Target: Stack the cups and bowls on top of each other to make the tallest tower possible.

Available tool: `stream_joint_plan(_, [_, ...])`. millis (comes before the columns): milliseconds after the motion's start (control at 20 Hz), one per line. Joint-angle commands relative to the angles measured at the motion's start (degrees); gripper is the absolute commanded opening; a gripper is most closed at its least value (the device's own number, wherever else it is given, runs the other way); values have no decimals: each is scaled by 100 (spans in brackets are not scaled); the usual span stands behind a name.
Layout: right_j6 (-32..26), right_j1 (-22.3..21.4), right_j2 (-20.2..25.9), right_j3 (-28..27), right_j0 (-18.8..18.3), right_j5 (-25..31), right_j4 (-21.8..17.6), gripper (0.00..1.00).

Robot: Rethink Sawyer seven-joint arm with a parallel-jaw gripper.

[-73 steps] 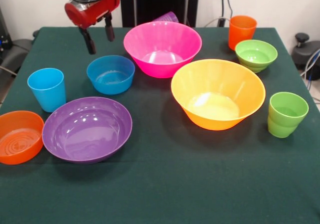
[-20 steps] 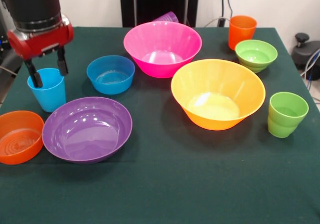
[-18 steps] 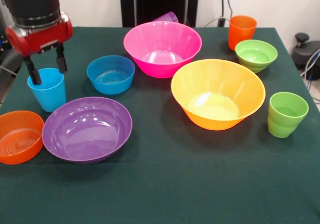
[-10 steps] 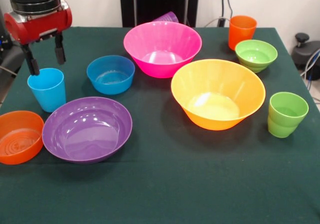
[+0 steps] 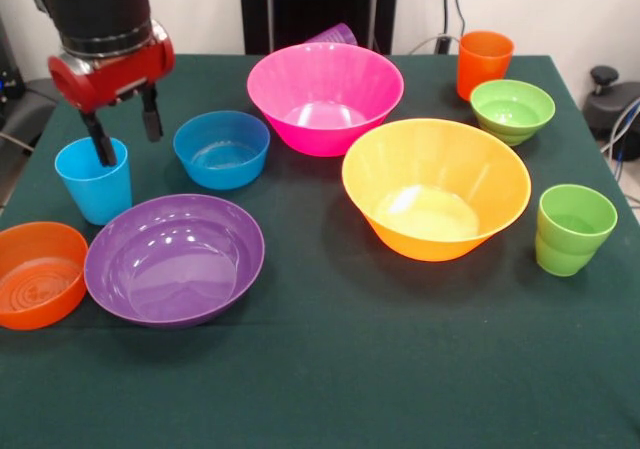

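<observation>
At the frame's left the sky blue cup (image 5: 94, 179) stands upright on the table, ungrasped. Just above it, the gripper (image 5: 125, 135) hangs open and empty, one finger over the rim. This looks like pre-grasp alignment; next it must lower and close. Since half a second ago it has shifted right.

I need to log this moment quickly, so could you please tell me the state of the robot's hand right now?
Hand: open, holding nothing; one finger reaches down at the rim of the sky blue cup.
</observation>
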Motion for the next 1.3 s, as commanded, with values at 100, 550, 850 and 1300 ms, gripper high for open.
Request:
stream_joint_plan(100, [403, 865, -579, -318, 441, 683, -585, 100])
stream_joint_plan(550, [401, 591, -948, -365, 719, 683, -767, 100])
stream_joint_plan(850, [463, 228, -702, -26, 684, 346, -445, 100])
stream_joint_plan(1300, [453, -267, -433, 703, 304, -224, -238, 100])
